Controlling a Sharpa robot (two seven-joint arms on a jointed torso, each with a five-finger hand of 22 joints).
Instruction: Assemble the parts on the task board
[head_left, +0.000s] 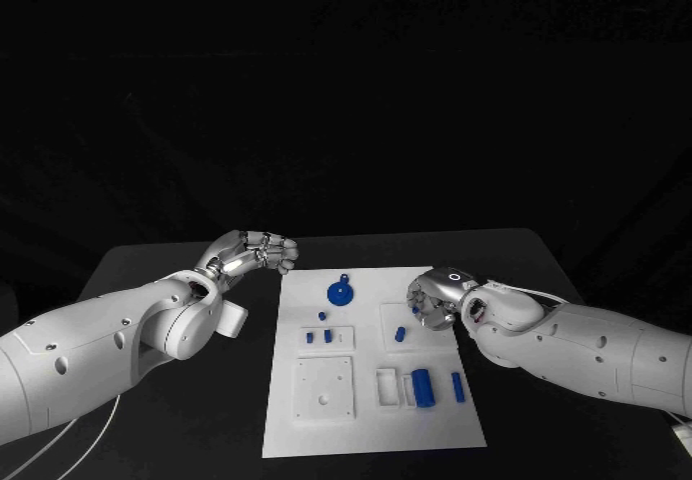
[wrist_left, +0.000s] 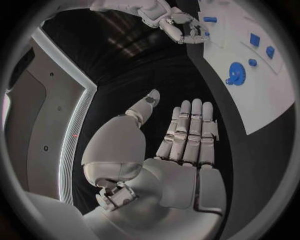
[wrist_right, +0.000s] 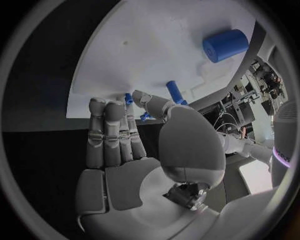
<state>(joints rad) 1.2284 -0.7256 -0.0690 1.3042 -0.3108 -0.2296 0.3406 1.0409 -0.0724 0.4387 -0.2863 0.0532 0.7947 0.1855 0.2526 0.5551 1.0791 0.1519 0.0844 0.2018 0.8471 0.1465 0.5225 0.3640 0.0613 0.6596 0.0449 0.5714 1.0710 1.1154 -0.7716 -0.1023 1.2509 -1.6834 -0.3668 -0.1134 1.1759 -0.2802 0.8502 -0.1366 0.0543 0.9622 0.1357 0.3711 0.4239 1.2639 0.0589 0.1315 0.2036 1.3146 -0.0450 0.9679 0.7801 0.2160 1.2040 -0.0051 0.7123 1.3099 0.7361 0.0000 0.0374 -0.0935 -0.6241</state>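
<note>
The white task board (head_left: 368, 440) lies mid-table. On it are a blue gear (head_left: 339, 293), small blue pegs (head_left: 329, 335) and, near the front, a blue cylinder (head_left: 421, 387) beside a blue bar (head_left: 459, 388). My right hand (head_left: 437, 297) hovers over the board's right edge and is part open around a small blue part (wrist_right: 128, 99) between thumb and fingers. Past the thumb stands a blue peg (wrist_right: 175, 92), with the cylinder (wrist_right: 225, 45) farther off. My left hand (head_left: 253, 252) is off the board's far left corner, holding nothing; its fingers (wrist_left: 190, 132) are straight and the thumb apart. The gear (wrist_left: 236, 74) lies to its side.
A square white plate (head_left: 325, 385) and a white holder (head_left: 387, 387) sit on the board's near half. Black table (head_left: 173, 440) surrounds the board, with bare room at its left and far side. The right hand (wrist_left: 178, 25) shows across the board in the left wrist view.
</note>
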